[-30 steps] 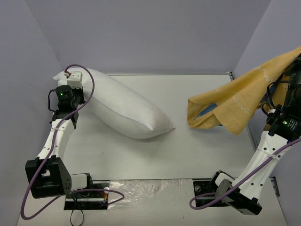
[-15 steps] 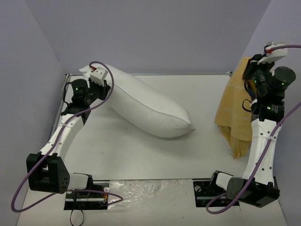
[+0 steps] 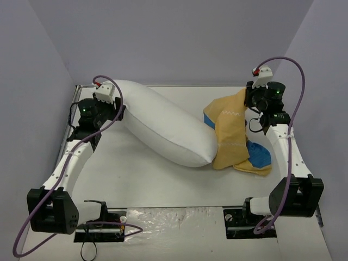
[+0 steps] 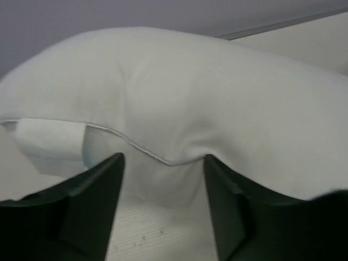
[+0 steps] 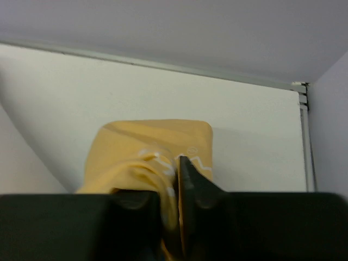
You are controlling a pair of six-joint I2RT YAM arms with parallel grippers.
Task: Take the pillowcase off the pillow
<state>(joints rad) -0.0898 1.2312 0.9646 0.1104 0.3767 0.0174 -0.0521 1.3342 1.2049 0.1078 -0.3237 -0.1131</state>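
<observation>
White pillow point(image 3: 163, 128), top: lies diagonally from far left to centre of the table point(image 3: 163, 185), uncovered.
Pillowcase point(image 3: 235, 136), top: off the pillow, heaped right of centre, yellow side out, blue showing at its left and near edges, touching the pillow's right end.
Grippers, top: left gripper point(image 3: 117, 107) at pillow's far-left end; right gripper point(image 3: 247, 102) at pillowcase's far edge.
Left wrist: jaws apart, pillow's seamed edge bulging between them.
Right wrist: jaws pinched on a fold of yellow pillowcase.

left gripper point(image 4: 163, 163) spread — right gripper point(image 5: 175, 173) clamped tight
</observation>
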